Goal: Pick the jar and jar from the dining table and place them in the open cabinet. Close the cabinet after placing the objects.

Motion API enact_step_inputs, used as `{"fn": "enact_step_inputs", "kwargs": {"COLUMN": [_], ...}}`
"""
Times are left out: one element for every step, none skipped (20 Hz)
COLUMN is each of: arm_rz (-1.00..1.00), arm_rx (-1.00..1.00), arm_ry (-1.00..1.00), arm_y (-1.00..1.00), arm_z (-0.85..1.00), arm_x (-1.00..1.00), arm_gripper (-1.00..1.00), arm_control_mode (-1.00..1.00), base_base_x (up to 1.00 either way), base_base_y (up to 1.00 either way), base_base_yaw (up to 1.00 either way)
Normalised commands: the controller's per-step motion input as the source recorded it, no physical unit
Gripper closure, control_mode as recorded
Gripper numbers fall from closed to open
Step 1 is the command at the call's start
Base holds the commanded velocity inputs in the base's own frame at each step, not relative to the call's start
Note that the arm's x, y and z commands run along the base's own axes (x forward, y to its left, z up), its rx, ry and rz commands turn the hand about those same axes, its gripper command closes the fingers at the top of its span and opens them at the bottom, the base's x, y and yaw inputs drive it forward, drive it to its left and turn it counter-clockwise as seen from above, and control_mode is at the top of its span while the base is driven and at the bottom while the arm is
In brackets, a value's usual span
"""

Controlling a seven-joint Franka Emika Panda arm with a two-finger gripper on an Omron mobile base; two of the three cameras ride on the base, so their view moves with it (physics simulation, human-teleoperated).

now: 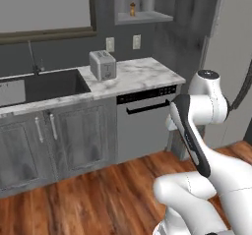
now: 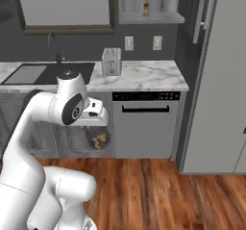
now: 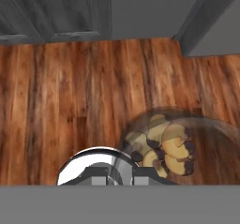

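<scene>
Jar: a clear glass jar [image 3: 164, 148] with a silver metal lid and brown-and-cream lumps inside hung under the hand, above the reddish wooden floor [image 3: 70, 92]; in the right base view it showed as a glassy shape [image 2: 99, 140] below the wrist, in front of the grey lower cupboards.
Gripper: the two-finger gripper [image 3: 119, 174] sat right at the lid end of the jar, and I judged it clenched on the jar, with the finger tips themselves showing in front of the lid.
Key relation: the jar lay crosswise in the gripper, its body reaching out to the right in the hand view, lid nearest the fingers.
Surroundings: a white, grey-veined marble surface [image 1: 142, 74] carried a silver toaster [image 1: 102, 65], beside a dark sink [image 1: 44, 86] and above a grey dishwasher front with a black handle [image 2: 145, 128].
Cabinet: a grey open wall niche [image 2: 151, 5] with a small brown item inside stood high above the surface, well apart from the jar.
Judgement: the jar was in transit; the next move would call for lifting it upward.
</scene>
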Motion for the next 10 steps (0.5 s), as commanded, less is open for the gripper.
{"fn": "enact_step_inputs", "kwargs": {"arm_rz": [0.0, 0.0, 0.0, 0.0, 0.0, 0.0, 0.0, 0.0, 0.0, 0.0], "arm_rx": [0.0, 0.0, 0.0, 0.0, 0.0, 0.0, 0.0, 0.0, 0.0, 0.0], "arm_ry": [0.0, 0.0, 0.0, 0.0, 0.0, 0.0, 0.0, 0.0, 0.0, 0.0], "arm_y": [0.0, 0.0, 0.0, 0.0, 0.0, 0.0, 0.0, 0.0, 0.0, 0.0], "arm_z": [0.0, 0.0, 0.0, 0.0, 0.0, 0.0, 0.0, 0.0, 0.0, 0.0], "arm_x": [0.0, 0.0, 0.0, 0.0, 0.0, 0.0, 0.0, 0.0, 0.0, 0.0], "arm_gripper": [1.0, 1.0, 1.0, 1.0, 1.0, 1.0, 1.0, 1.0, 1.0, 1.0], "arm_control_mode": [1.0, 1.0, 1.0, 1.0, 1.0, 1.0, 1.0, 1.0, 1.0, 1.0], "base_base_x": [1.0, 1.0, 1.0, 1.0, 1.0, 1.0, 1.0, 1.0, 1.0, 1.0], "base_base_y": [0.28, 0.36, 0.28, 0.22, 0.22, 0.28, 0.35, 0.35, 0.27, 0.13], "base_base_yaw": [-0.22, -0.23, -0.24, -0.22, -0.22, -0.22, -0.22, -0.22, -0.21, -0.19]}}
